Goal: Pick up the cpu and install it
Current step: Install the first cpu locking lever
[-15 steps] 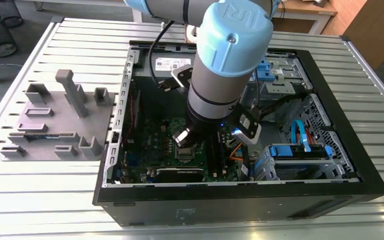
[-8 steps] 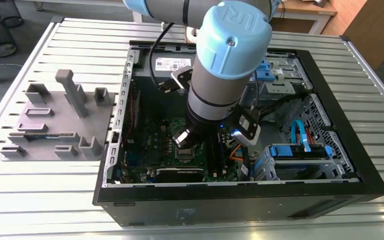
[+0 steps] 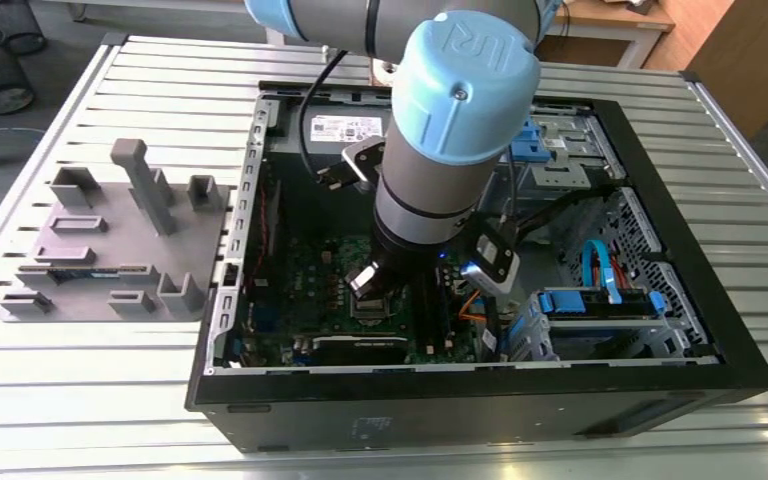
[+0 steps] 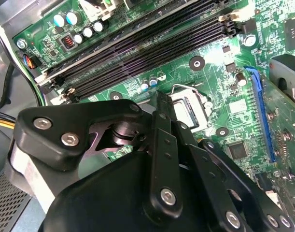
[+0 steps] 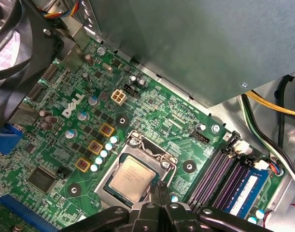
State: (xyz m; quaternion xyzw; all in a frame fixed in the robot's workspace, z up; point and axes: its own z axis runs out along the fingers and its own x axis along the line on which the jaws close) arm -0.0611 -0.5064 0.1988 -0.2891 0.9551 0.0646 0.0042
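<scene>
The cpu lies in the motherboard socket, just below the exterior view's middle, with the gripper pinched narrow and empty at its edge; pressing a skewed chip could bend pins.

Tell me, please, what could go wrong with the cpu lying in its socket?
The claw sits at the edge of the cpu; a small sideways move might shift the chip inside the socket frame and harm the contacts. The memory slots stand close beside the socket, so the claw's wide links could strike them.
</scene>
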